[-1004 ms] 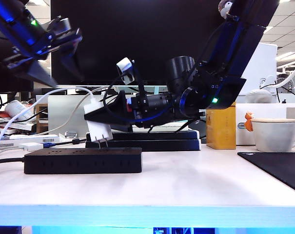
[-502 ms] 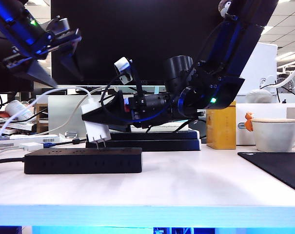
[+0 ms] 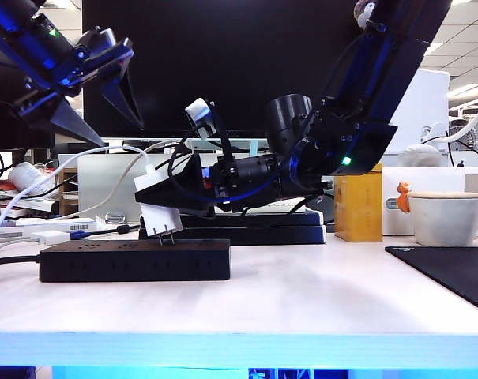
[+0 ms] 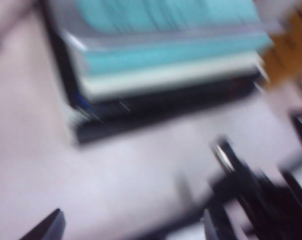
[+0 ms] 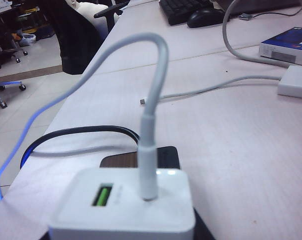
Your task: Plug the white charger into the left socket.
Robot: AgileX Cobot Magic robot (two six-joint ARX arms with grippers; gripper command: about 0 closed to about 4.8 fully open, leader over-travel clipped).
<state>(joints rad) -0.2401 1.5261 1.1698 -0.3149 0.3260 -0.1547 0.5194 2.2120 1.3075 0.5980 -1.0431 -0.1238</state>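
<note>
Glossy white plastic charger [image 3: 159, 199] looks light, rigid and a bit slippery, so the right gripper [image 3: 169, 192] clamping its flat sides, prongs tilted just over the black strip [image 3: 134, 260], seems right; left gripper [image 3: 88, 95] hangs open up high.

Three viewpoints on one desk

Exterior: low, at table [image 3: 302, 292] edge, facing far monitor. Right wrist: close above white charger [image 5: 123, 210], shared with exterior [image 3: 161, 201]. Left wrist: blurred, angled down at tabletop [image 4: 116, 175].
</note>
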